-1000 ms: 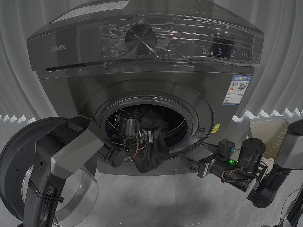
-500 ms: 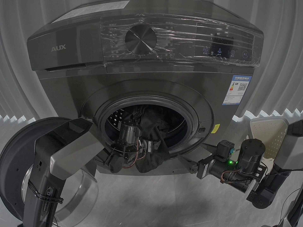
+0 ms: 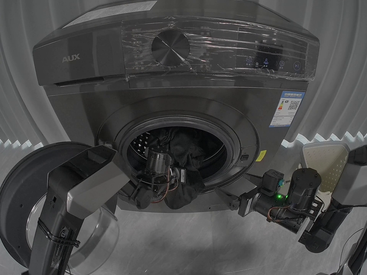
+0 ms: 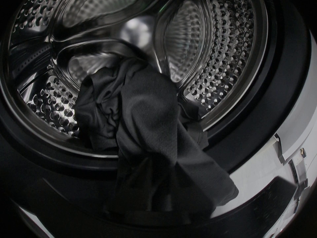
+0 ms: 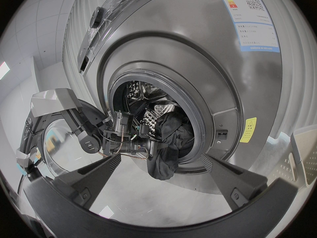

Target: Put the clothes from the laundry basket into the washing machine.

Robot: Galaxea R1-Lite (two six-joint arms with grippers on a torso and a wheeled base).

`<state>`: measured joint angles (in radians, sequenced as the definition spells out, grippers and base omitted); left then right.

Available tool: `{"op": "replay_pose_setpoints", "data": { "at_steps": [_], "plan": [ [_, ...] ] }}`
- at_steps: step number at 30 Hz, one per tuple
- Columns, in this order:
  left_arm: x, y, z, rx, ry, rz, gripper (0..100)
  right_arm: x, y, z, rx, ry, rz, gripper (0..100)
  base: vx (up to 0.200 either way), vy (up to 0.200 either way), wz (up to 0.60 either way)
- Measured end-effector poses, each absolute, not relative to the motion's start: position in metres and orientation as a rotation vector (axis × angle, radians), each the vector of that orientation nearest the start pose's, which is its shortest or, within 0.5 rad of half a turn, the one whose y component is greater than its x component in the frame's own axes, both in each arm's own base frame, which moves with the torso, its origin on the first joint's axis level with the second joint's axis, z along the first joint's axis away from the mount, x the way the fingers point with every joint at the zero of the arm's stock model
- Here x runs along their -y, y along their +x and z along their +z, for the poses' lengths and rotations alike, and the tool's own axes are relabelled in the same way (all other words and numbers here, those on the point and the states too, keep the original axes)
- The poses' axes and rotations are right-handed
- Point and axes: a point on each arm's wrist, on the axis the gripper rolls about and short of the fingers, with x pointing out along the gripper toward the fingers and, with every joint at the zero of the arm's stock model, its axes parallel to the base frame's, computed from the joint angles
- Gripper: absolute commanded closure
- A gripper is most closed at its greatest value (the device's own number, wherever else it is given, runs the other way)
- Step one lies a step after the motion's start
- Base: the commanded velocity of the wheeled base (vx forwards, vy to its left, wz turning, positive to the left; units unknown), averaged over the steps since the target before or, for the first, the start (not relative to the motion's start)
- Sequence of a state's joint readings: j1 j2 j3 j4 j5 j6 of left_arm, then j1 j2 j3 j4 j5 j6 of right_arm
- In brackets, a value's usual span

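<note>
The grey washing machine (image 3: 214, 100) stands with its round door (image 3: 23, 195) swung open to the left. A black garment (image 3: 185, 191) lies half in the steel drum (image 4: 214, 50) and half draped over the lower lip of the opening (image 4: 148, 116) (image 5: 168, 149). My left gripper (image 3: 180, 177) sits at the lower left of the drum mouth, right against the garment (image 5: 154, 144); the cloth hides how it meets it. My right gripper (image 3: 235, 190) hangs open and empty below and right of the opening, pointing toward it (image 5: 160, 158).
A white perforated laundry basket (image 3: 328, 161) stands at the right beside the machine, behind my right arm (image 5: 307, 156). Grey floor (image 3: 198, 241) stretches in front of the machine. Pleated curtains hang behind it.
My left wrist has dropped a little and drawn slightly back from the drum mouth. The hanging part of the garment looks much the same. My right gripper has stayed still.
</note>
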<state>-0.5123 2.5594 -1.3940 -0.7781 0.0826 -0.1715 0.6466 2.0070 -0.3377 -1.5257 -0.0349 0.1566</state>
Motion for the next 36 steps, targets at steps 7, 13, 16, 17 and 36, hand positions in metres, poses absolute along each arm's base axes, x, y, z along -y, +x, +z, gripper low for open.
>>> {"op": "replay_pose_setpoints", "data": {
  "at_steps": [7,13,16,17,36],
  "plan": [
    [0.239,0.438,0.020,-0.275,-0.094,-0.362,100,-0.172,0.229,0.076,-0.184,0.103,0.598,0,0.000,0.000,0.00],
    [0.245,0.456,0.045,-0.143,-0.137,-0.327,100,-0.172,0.229,0.076,-0.183,0.102,0.598,0,0.000,0.000,0.00],
    [0.248,0.463,0.051,-0.098,-0.153,-0.317,100,-0.172,0.229,0.076,-0.182,0.102,0.599,0,0.000,0.000,0.00],
    [0.249,0.465,0.051,-0.085,-0.157,-0.312,100,-0.172,0.229,0.077,-0.182,0.103,0.599,0,0.000,0.000,0.00],
    [0.249,0.456,0.044,-0.117,-0.145,-0.307,0,-0.171,0.228,0.079,-0.175,0.103,0.599,0,0.000,0.000,0.00]
  ]
}}
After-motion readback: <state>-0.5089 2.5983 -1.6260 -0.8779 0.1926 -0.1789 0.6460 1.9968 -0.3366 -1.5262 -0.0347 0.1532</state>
